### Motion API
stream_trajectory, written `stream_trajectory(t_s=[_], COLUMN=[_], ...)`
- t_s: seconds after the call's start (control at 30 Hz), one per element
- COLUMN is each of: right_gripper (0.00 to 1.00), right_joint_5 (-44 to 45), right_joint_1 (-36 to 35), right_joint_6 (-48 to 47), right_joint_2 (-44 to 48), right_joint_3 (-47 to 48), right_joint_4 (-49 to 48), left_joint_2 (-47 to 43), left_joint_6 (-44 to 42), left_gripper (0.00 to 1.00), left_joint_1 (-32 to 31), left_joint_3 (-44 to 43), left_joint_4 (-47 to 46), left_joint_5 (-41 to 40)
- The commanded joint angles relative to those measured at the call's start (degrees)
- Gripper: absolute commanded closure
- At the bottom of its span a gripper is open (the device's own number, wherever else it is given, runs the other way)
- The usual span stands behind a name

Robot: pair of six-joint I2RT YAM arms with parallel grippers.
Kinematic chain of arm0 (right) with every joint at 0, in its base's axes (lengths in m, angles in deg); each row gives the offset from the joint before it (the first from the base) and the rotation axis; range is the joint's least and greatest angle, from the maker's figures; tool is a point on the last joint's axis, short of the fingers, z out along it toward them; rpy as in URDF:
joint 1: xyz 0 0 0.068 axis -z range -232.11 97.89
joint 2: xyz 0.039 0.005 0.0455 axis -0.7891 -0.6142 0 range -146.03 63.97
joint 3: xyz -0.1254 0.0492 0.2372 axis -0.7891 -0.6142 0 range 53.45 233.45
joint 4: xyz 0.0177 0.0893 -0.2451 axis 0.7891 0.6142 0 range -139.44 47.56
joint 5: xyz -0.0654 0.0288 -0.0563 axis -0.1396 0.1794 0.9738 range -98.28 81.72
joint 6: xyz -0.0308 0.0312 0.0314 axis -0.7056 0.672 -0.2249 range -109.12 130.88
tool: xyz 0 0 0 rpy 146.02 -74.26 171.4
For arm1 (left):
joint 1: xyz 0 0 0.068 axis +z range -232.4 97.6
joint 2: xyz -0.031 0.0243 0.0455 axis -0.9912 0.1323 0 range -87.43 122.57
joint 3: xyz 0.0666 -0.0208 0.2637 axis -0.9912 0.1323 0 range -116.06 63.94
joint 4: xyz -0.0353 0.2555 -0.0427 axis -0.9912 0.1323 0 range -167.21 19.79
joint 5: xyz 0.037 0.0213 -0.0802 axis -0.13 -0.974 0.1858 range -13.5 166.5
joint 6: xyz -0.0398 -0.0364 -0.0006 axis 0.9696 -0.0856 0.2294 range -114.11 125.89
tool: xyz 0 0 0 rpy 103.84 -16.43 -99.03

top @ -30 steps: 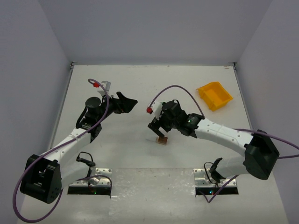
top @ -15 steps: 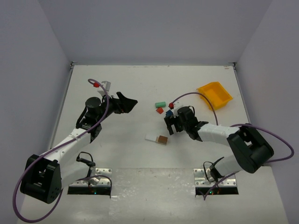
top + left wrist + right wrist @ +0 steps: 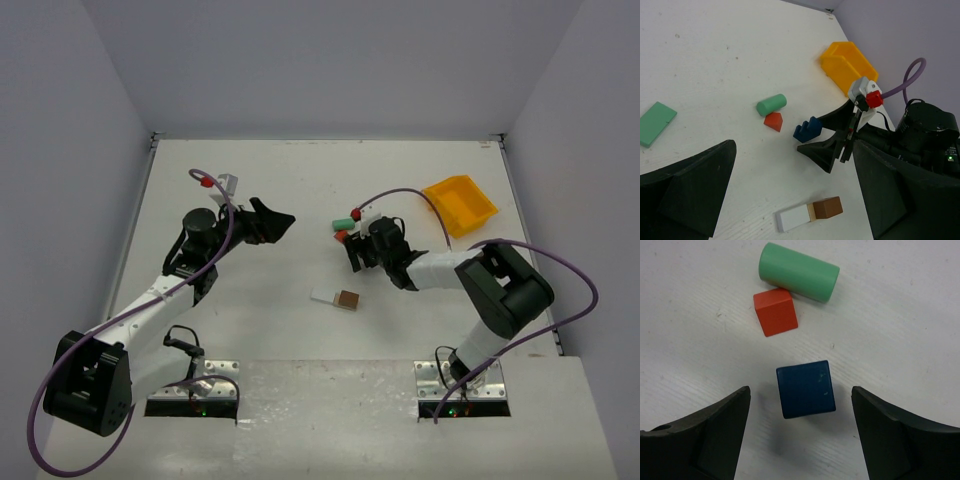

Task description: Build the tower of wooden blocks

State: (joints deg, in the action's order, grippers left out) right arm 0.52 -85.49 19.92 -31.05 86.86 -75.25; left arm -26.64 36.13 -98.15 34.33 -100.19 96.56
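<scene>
A brown cube (image 3: 348, 298) lies against the right end of a white flat block (image 3: 324, 296), and both also show in the left wrist view as the cube (image 3: 827, 207) and the block (image 3: 794, 218). A blue block (image 3: 805, 388) lies on the table between the open fingers of my right gripper (image 3: 801, 407), untouched. A red block (image 3: 775, 311) and a mint green cylinder (image 3: 799, 271) lie just beyond it. A mint green flat block (image 3: 656, 123) lies apart on the left. My left gripper (image 3: 280, 218) is open and empty, held above the table to the left of the blocks.
A yellow plastic bin (image 3: 459, 205) stands at the back right. The right arm (image 3: 440, 268) is folded low over the table, with its cable looping above it. Walls close the table on three sides.
My right gripper has left the brown cube by the white block and moved back and right to stand open over the blue block. The left arm has not moved.
</scene>
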Motion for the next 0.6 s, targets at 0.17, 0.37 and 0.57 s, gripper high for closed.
stream_trajectory(t_s=[0.17, 0.37, 0.57], right_gripper=[0.50, 0.82, 0.87], right_joint_5=[-0.38, 1.21, 3.98], right_joint_1=[0.42, 0.42, 0.47], right_joint_6=[-0.01, 0.93, 3.65], right_joint_2=[-0.13, 3.62, 5.78], right_joint_3=[3.65, 5.13, 19.90], right_joint_4=[-4.35, 6.59, 41.26], left_joint_2=[-0.04, 0.20, 0.55], left_joint_6=[-0.34, -0.31, -0.31], left_gripper=[0.00, 0.00, 0.00], left_joint_1=[0.81, 0.81, 0.81], left_joint_3=[0.23, 0.21, 0.07], left_joint_4=[-3.89, -4.26, -4.39], left_joint_5=[1.72, 1.87, 2.31])
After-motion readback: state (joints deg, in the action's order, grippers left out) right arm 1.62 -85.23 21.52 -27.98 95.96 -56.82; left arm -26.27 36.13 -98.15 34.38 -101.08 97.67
